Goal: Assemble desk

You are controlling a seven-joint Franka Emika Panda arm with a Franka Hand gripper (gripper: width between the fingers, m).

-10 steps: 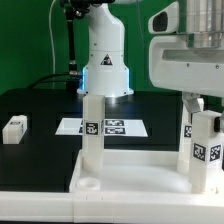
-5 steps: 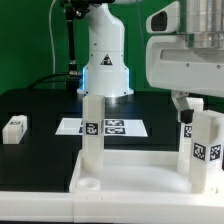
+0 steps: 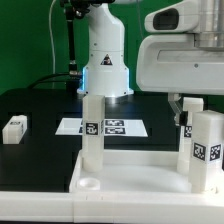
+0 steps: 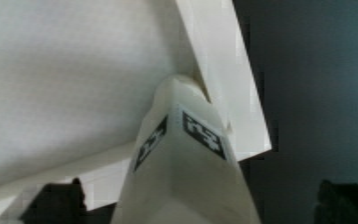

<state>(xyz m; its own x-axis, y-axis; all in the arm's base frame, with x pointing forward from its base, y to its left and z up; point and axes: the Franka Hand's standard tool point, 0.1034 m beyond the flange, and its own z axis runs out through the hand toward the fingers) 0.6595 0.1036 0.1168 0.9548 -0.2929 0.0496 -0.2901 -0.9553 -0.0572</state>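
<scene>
The white desk tabletop (image 3: 140, 182) lies at the front with its rim up. One white leg (image 3: 92, 130) stands upright in its left far corner. A second leg (image 3: 206, 150) stands upright in the right far corner. My gripper (image 3: 188, 106) is open around the top of the right near leg. In the wrist view the leg (image 4: 190, 160) rises between my two dark fingertips (image 4: 60, 203), which stand wide of it without touching; the gripper (image 4: 202, 206) holds nothing. The tabletop's rim (image 4: 211, 60) runs behind the leg. A fourth leg (image 3: 13, 128) lies loose on the black table.
The marker board (image 3: 112, 127) lies flat behind the tabletop. The robot's white base (image 3: 105, 60) stands at the back centre. The table top is black, with a green wall behind.
My gripper has opened and turned, staying around the right near leg. The leg stays upright in its corner.
</scene>
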